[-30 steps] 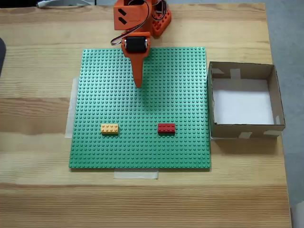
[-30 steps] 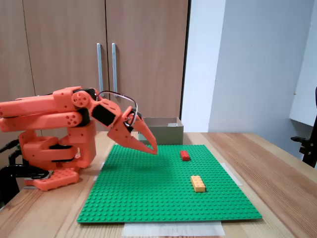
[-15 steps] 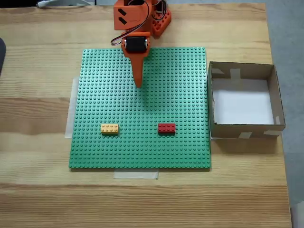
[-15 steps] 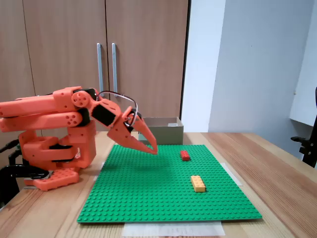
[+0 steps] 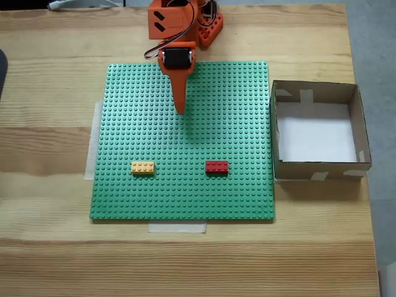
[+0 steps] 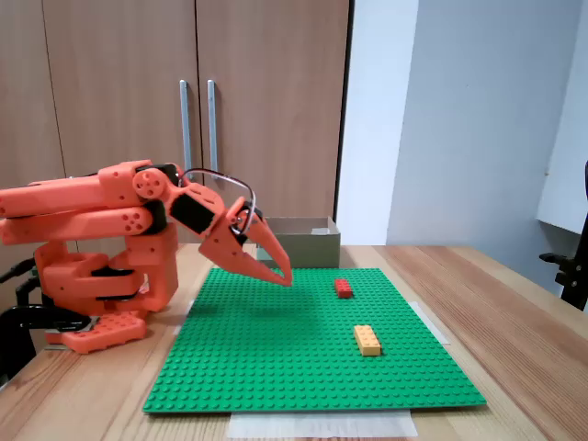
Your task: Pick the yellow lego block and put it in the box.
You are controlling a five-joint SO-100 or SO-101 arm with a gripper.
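The yellow lego block (image 5: 143,167) (image 6: 367,339) lies flat on the green studded baseplate (image 5: 235,111) (image 6: 276,358), near its front left in a fixed view from above. The box (image 5: 359,127) (image 6: 299,241), brown cardboard with a white floor, stands off the plate's right edge and holds nothing. My orange gripper (image 5: 180,110) (image 6: 285,275) hangs folded over the plate's back middle, tips pointing down just above the studs, shut with nothing in it. It is well apart from the yellow block.
A red brick (image 5: 216,166) (image 6: 344,288) sits on the plate to the right of the yellow block in a fixed view from above. The arm's orange base (image 5: 204,28) (image 6: 101,285) stands at the table's back edge. Tape strips (image 5: 177,227) hold the plate down.
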